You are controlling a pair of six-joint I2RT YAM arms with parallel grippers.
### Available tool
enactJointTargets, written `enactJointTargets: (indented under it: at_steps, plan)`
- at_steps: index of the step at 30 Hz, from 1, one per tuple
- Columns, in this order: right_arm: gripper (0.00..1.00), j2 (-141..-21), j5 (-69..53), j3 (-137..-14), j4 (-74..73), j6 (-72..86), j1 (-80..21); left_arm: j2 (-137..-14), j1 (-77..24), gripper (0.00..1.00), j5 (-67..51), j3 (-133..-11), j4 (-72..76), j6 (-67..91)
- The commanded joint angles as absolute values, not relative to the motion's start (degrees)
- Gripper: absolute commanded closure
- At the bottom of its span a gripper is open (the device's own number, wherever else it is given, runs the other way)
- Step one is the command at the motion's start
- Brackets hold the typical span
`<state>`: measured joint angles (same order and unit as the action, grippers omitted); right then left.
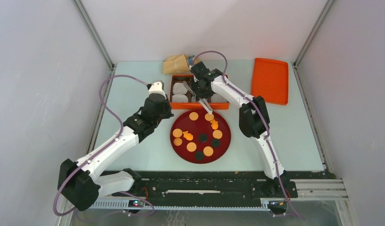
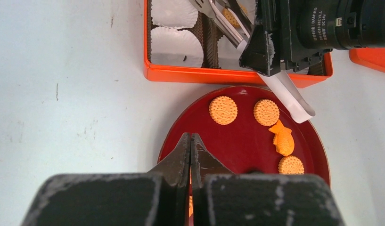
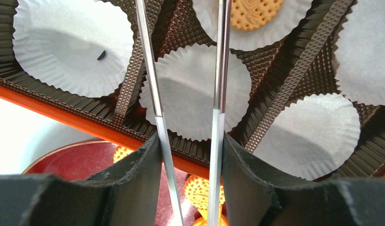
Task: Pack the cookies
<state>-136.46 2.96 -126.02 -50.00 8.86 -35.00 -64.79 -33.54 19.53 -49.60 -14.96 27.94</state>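
Several round orange-tan cookies [image 1: 193,116] and two fish-shaped ones [image 1: 188,136] lie on a red plate [image 1: 183,123]. Behind it stands an orange box [image 1: 214,106] with white paper liners [image 3: 192,92]. One cookie [image 3: 254,12] lies in a liner. My right gripper [image 1: 198,89] is over the box, shut on metal tongs [image 3: 221,70]. The tongs' arms stand apart with nothing between them, and their tips are out of view. My left gripper [image 2: 191,141] is shut and empty, well above the table, just off the plate's back-left edge [image 2: 169,141]. Cookies [image 2: 223,110] lie just beyond it.
Three dark round pieces [image 1: 203,137] also lie on the plate. An orange lid [image 1: 270,80] lies at the back right. A tan bag [image 1: 177,63] sits behind the box. The right arm's wrist [image 2: 284,42] hangs over the box's front wall [image 2: 218,75].
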Motion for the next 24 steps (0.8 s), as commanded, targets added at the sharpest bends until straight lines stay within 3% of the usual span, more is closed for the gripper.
enactJointTargets:
  at_steps: [1, 12, 24]
  plan:
    - [0.48, -129.6, 4.3, -128.0, -48.3, 7.7, -35.3, -62.4, -33.7, 1.00, 22.0, -52.7, -15.1, 26.6]
    - [0.48, -122.4, 7.5, -125.2, -49.3, 8.1, -38.2, -62.6, -33.7, 1.00, 21.5, -52.6, -14.9, 26.8]
    - [0.47, -100.1, 13.6, -99.4, -44.7, 11.0, -48.2, -61.3, -33.7, 1.00, 23.8, -52.2, -14.4, 26.9]
